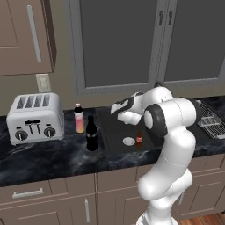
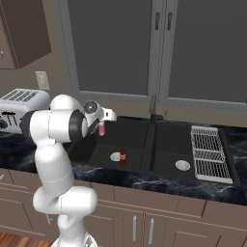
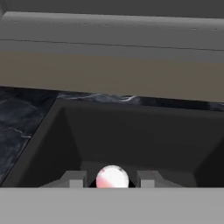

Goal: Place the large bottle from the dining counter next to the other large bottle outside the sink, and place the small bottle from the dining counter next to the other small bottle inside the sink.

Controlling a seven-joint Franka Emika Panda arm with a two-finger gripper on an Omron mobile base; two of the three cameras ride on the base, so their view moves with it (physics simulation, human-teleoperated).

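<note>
The end effector (image 3: 112, 179) is clamped on a small pink bottle (image 2: 102, 128) above the sink's (image 2: 144, 126) left basin.

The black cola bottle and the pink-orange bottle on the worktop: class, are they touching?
Apart. In the left base view the black cola bottle stands in front and to the right of the pink-orange bottle, with a strip of dark worktop visible between their bases.

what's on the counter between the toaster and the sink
Two bottles: the pink-orange bottle and the black bottle beside it, between the toaster and the sink, seen in the left base view.
</note>
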